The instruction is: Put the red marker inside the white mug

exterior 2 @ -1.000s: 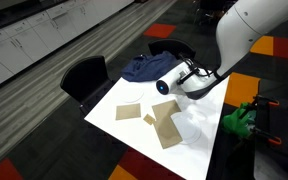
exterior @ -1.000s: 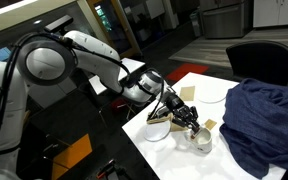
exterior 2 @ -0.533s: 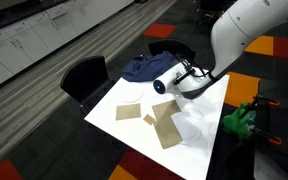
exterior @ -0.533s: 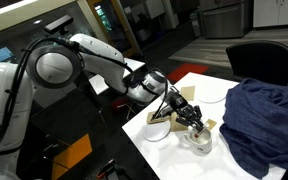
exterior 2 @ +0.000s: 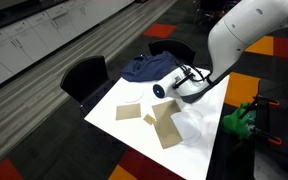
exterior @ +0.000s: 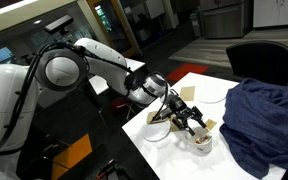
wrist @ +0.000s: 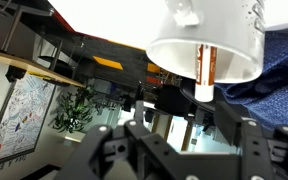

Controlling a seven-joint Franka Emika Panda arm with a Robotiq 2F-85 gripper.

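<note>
claw (wrist: 184,135): just released, jaws apart | red marker (wrist: 206,72): standing in white mug (wrist: 224,40), dead ahead of claw | task: looks done

The tool (wrist: 184,140) is black, on a glossy white arm (exterior: 104,55). Just ahead of it in the wrist view, the white mug (wrist: 209,35) is plain, and the red marker (wrist: 206,68) is dark red with pale bands. Beside the tool are a dark blue cloth (exterior: 269,115) and tan squares (exterior 2: 167,130) on the white tabletop (exterior 2: 199,150). Beyond it, the floor (exterior 2: 44,120) is grey with orange, red and yellow patches.
</note>
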